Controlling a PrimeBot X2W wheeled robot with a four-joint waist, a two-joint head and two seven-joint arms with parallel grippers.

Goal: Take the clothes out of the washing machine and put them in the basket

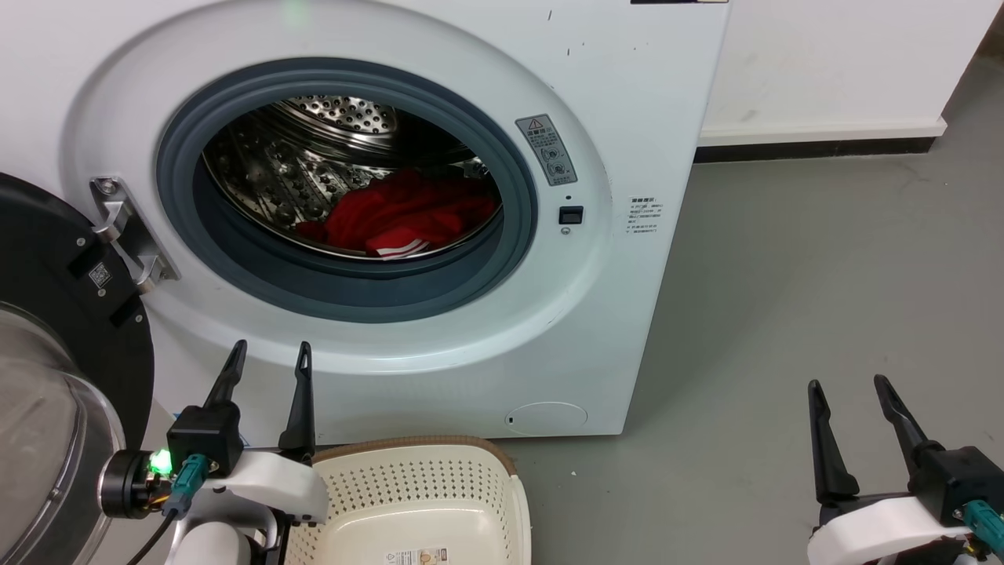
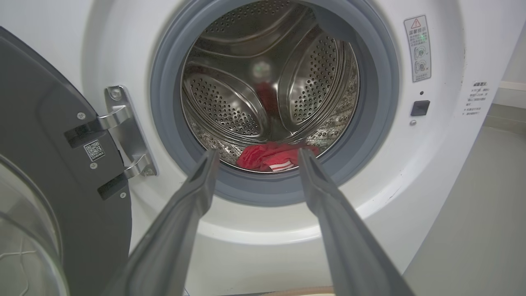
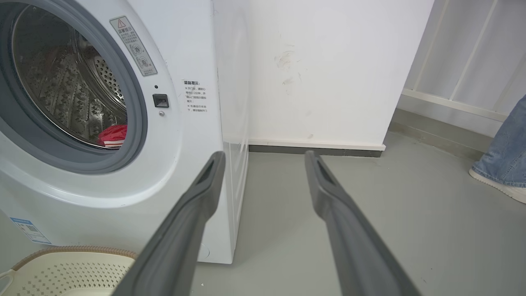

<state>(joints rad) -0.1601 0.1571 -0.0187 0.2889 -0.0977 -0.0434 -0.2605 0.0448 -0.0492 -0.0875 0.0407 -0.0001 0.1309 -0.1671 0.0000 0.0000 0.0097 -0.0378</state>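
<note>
Bright, even white light falls from overhead, so shadows are soft: the washing machine (image 1: 643, 118) lays only a faint grey one on the floor (image 1: 823, 275) at its 3 o'clock side. The drum (image 1: 314, 165) is the darkest area, its steel sparkling with small glints toward 12 o'clock. A green glow reflects on the machine's front at 12 o'clock of the head view, and a green lamp (image 1: 161, 461) shines at 7 o'clock. That view is sharp. In the wrist views the left gripper (image 2: 258, 151) and right gripper (image 3: 265, 153) blur toward 6 o'clock, and the machine's straight edge bows at 3 o'clock of the left wrist view. The door glass (image 1: 39, 455) carries pale reflections.
</note>
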